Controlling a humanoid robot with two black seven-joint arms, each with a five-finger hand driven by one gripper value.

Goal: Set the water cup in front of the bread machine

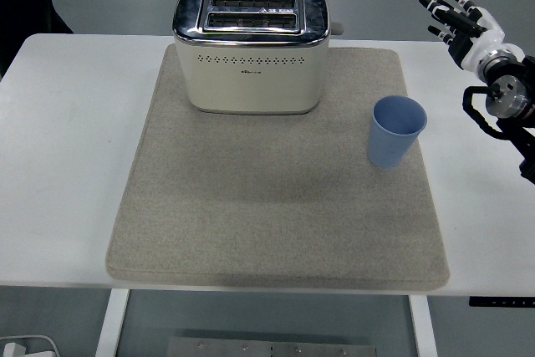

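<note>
A light blue water cup (pixel 396 130) stands upright and empty on the right side of a beige mat (pixel 276 206). The bread machine, a cream toaster (pixel 251 52) with a chrome top and two slots, sits at the mat's far middle. My right hand (pixel 456 16) is raised at the upper right, above and to the right of the cup, its fingers spread and holding nothing. It is well apart from the cup. The left arm does not show.
The white table (pixel 67 140) extends to both sides of the mat. The mat's open stretch lies in front of the toaster, left of the cup. My right forearm (pixel 506 102) hangs beyond the mat's right edge.
</note>
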